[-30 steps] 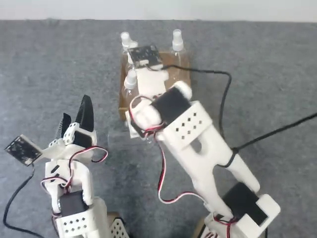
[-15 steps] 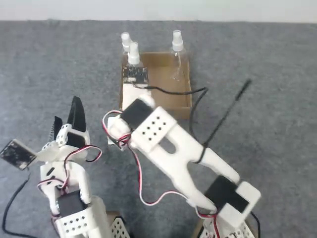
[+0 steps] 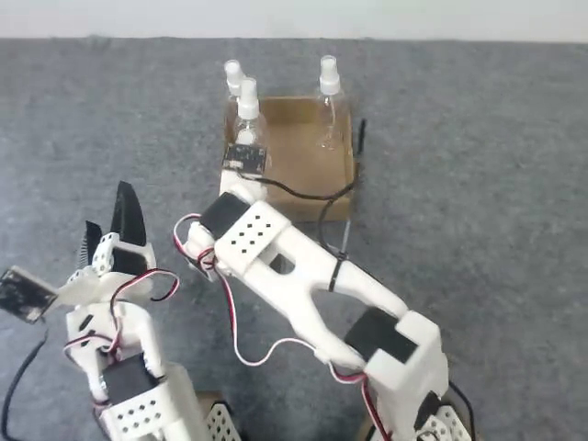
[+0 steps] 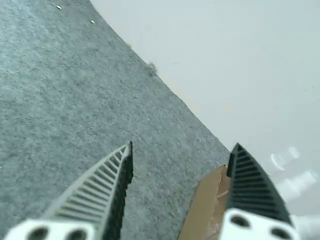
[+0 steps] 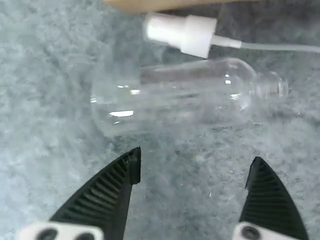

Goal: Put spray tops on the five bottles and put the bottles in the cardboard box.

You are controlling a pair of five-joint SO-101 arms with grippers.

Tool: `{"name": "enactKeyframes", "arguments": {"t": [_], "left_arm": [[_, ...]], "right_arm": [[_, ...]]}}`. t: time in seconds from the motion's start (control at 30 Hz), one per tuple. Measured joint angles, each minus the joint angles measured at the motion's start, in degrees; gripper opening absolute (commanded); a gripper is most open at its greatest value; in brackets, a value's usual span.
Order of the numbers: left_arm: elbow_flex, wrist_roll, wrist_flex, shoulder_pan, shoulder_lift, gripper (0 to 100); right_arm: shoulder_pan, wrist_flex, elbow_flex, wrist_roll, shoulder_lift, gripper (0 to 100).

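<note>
Right gripper [image 5: 196, 155] open over uncapped clear bottle [image 5: 175, 95] lying on grey carpet [image 5: 50, 75] just outside cardboard box [image 3: 294, 161], loose spray top [image 5: 182, 32] beside it; likely light, slick, prone to roll, so grasp mid-barrel; left gripper [image 4: 183, 146] also open.

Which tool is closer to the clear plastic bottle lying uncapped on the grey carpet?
Right. The right tool hangs open just over the clear plastic bottle; the left tool is open, well off to the side.
</note>
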Motion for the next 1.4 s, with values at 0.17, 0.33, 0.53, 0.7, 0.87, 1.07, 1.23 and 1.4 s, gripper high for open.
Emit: {"name": "enactKeyframes", "arguments": {"t": [0.17,0.33,0.53,0.7,0.87,1.07,1.23,1.4], "left_arm": [[0.0,0.0,0.0,0.0,0.0,29],[0.0,0.0,0.0,0.0,0.0,29],[0.0,0.0,0.0,0.0,0.0,29],[0.0,0.0,0.0,0.0,0.0,29],[0.0,0.0,0.0,0.0,0.0,29],[0.0,0.0,0.0,0.0,0.0,29],[0.0,0.0,0.0,0.0,0.0,29],[0.0,0.0,0.0,0.0,0.0,29]], "right_arm": [[0.0,3.0,0.0,0.0,2.5,29.6],[0.0,8.4,0.0,0.0,2.5,29.6],[0.0,15.6,0.0,0.0,2.5,29.6],[0.0,19.0,0.0,0.0,2.5,29.6],[0.4,19.1,0.0,0.0,2.5,29.5],[1.8,19.1,2.7,0.0,-0.4,29.6],[1.8,19.1,6.8,0.0,-9.5,29.6],[1.7,19.1,7.6,0.0,-14.9,29.6]]}}
